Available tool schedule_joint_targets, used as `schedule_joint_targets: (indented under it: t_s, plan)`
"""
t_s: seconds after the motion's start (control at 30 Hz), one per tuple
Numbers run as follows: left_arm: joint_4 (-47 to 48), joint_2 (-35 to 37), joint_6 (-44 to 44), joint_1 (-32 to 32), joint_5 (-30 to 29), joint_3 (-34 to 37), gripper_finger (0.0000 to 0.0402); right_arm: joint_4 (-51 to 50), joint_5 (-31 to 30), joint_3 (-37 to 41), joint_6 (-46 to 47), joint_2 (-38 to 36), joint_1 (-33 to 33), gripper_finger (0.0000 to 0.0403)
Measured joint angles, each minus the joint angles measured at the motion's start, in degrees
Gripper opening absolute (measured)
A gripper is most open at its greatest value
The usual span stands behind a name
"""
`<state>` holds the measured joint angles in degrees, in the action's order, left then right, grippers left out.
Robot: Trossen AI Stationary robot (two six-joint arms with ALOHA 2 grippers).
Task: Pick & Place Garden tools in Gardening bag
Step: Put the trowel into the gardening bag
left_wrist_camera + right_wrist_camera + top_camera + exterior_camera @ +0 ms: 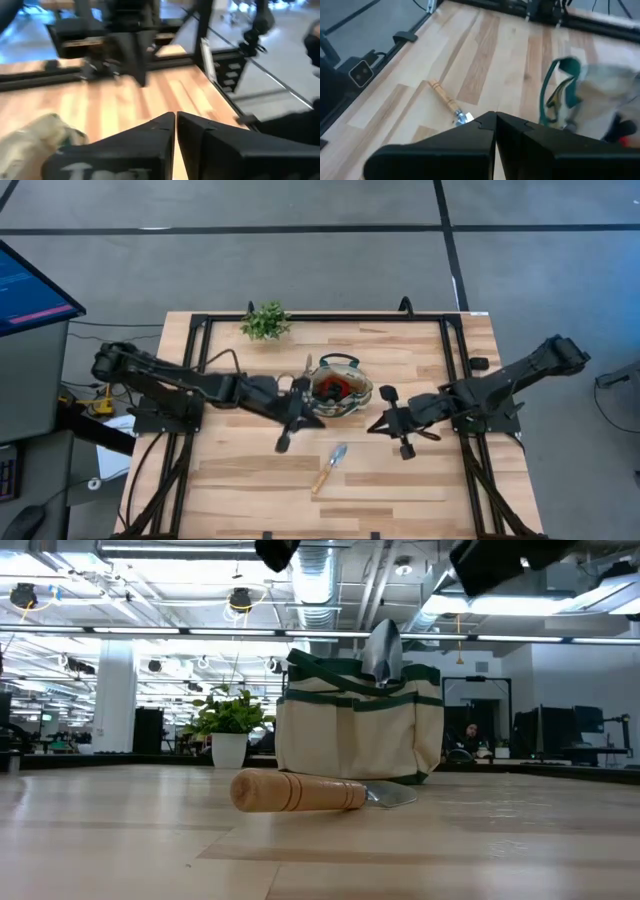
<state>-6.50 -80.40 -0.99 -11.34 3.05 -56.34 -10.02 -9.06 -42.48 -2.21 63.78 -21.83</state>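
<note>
I've got both grippers closed and empty: left gripper (283,442) beside the round beige fabric bag (341,387), right gripper (385,423) opposite. The wooden-handled silver trowel (327,468) lies just ahead: light, rigid, best pinched mid-handle.

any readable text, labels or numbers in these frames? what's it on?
None readable.
Monitor at the table's left edge: coloured lines on the screen, too small to read.
Left hand: pale marks on its casing, too blurred to read.
Bag, trowel, plant: no print visible.
</note>
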Motion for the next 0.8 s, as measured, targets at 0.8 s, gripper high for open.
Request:
schedule_joint_targets:
  t_s: [0.8]
  plan:
    - [-29.8, 9.9, 3.6, -12.6, -8.6, 31.4, 0.0001, 16.1, -9.7, 2.7, 17.0, 16.8, -7.8, 0.0000]
